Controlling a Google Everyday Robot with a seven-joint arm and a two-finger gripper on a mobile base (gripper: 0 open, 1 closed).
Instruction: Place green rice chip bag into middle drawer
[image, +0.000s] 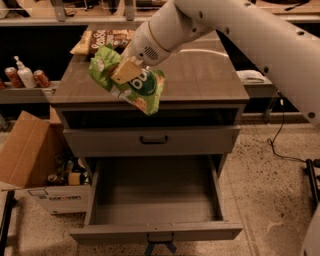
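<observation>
Dangling over the front edge of the cabinet top (200, 75), the green rice chip bag (139, 89) hangs pinched tight by the gripper (124, 73), the pulled-out middle drawer (155, 200) at six o'clock beneath it, a beige chip bag (102, 40) at eleven.

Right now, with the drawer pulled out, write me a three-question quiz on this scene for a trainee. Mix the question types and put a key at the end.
1. True or false: the green rice chip bag already lies in the middle drawer.
2. Pick one. The tool is: A) open, down by the floor; B) shut on the green rice chip bag, above the front edge of the cabinet top; C) gripping the black handle.
3. Short answer: name the second snack lying on the cabinet top, at its back left.

Key: 1 false, the tool holds it up; 2 B; 3 the beige-and-brown chip bag.
</observation>
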